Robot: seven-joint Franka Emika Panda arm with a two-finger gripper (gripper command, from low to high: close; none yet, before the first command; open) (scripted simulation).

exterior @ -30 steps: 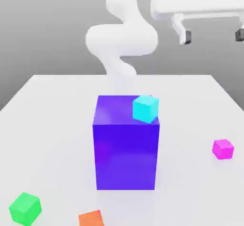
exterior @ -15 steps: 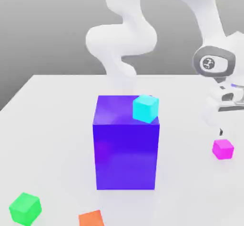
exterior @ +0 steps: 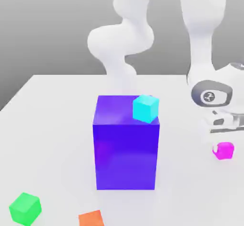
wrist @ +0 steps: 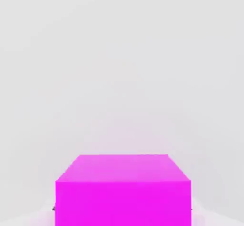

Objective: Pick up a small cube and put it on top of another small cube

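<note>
Magenta small cube sits near the bench's edge on the exterior view's right, with the gripper right above it.

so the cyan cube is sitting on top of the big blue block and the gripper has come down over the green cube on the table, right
Not quite. The cyan cube does sit on the big blue block, but the gripper is down over the magenta cube, not the green cube, which lies apart near the exterior view's lower left. The exterior view shows this, and the hand view has the magenta cube right before the camera.
</note>
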